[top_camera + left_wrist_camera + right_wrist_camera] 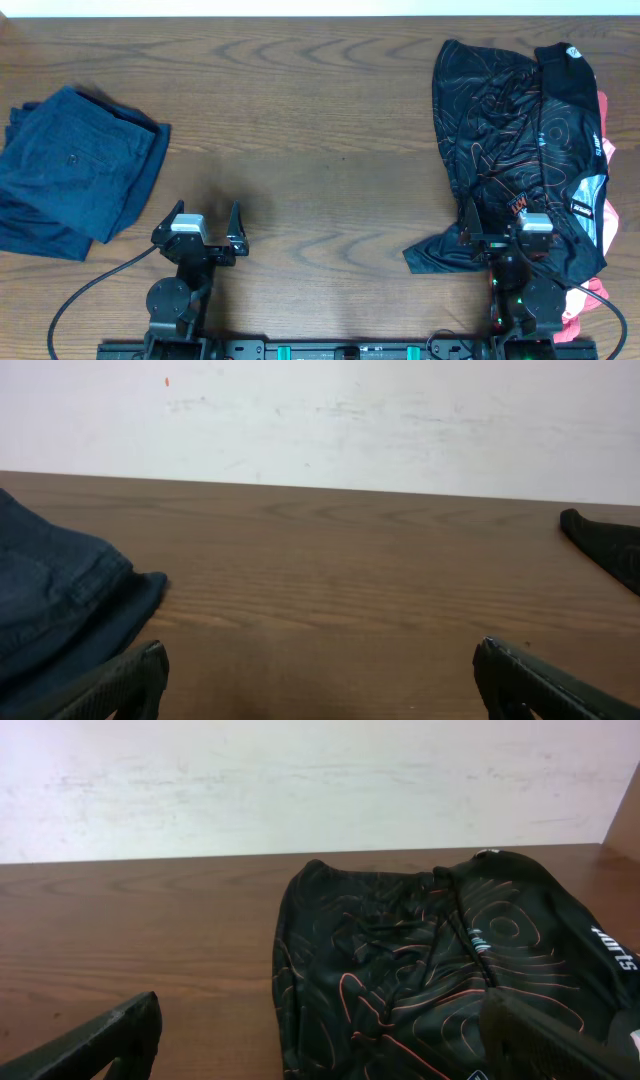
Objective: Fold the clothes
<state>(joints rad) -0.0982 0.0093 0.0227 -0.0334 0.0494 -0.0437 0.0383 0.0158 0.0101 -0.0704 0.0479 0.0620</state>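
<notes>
Black jersey lies beneath the open right fingers, far from open left fingers.

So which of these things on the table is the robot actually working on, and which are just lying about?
Part of the job:
- thin black sports jersey with orange-and-white contour lines, crumpled at the right
- pink-and-white garment peeking out at its edge

Lying about:
- dark blue folded garment at the left, apparently already done
- black cable near the robot's base

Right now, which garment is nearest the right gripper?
The black contour-lined jersey, under the right gripper; the pink garment peeks out beneath it, the blue garment lies far left.
</notes>
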